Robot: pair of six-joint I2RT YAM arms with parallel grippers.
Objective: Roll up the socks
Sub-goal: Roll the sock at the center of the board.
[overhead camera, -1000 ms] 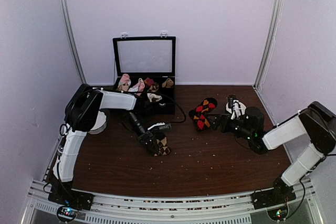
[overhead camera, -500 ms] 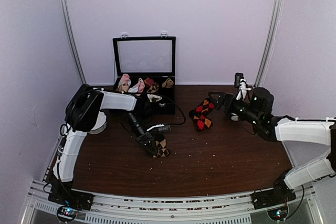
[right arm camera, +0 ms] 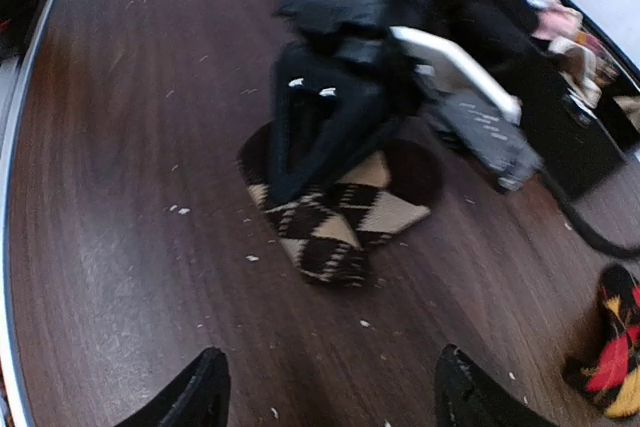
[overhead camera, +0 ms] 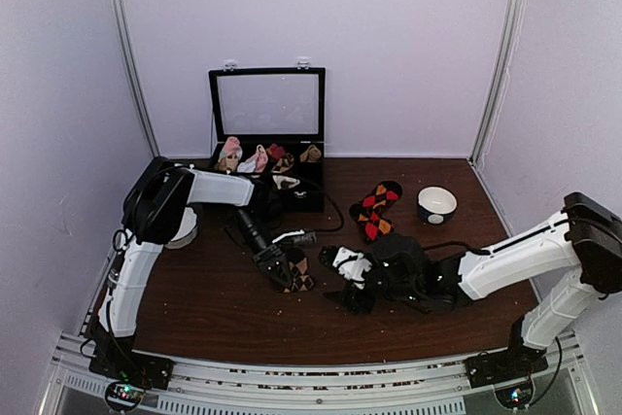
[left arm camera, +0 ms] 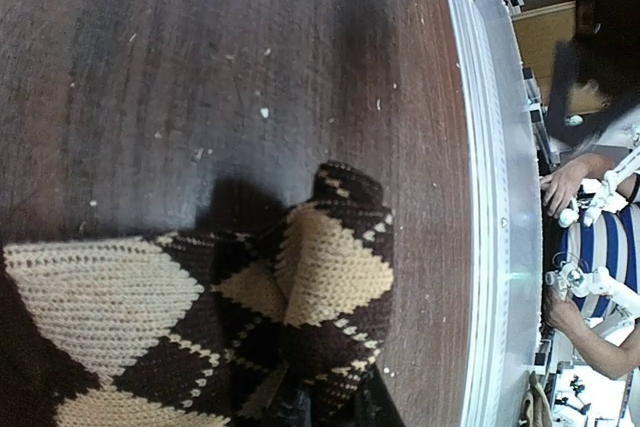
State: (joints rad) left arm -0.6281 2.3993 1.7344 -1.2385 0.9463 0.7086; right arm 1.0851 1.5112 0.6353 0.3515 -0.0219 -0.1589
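Observation:
A black sock with tan diamonds (overhead camera: 301,273) lies partly folded on the brown table (overhead camera: 408,332), left of centre. My left gripper (overhead camera: 283,274) is shut on its near end. In the left wrist view the knit (left arm camera: 325,272) bunches up right at the left gripper (left arm camera: 325,409), whose fingers are mostly hidden under it. My right gripper (overhead camera: 339,280) hovers just right of this sock, open and holding nothing. In the right wrist view the right gripper (right arm camera: 330,402) faces the tan sock (right arm camera: 335,217) with bare table between. A second sock with red and orange diamonds (overhead camera: 375,209) (right arm camera: 612,357) lies flat farther back.
A black box (overhead camera: 303,203) with its lid up stands at the back left and holds several rolled sock bundles (overhead camera: 255,157). A white bowl (overhead camera: 436,203) sits at the back right. A metal rail (overhead camera: 321,376) runs along the table's near edge. Crumbs speckle the wood.
My right arm has swung from the back right, near the bowl and red sock, down to the table's middle beside the tan sock, and its jaws have narrowed somewhat. The left arm has hardly moved.

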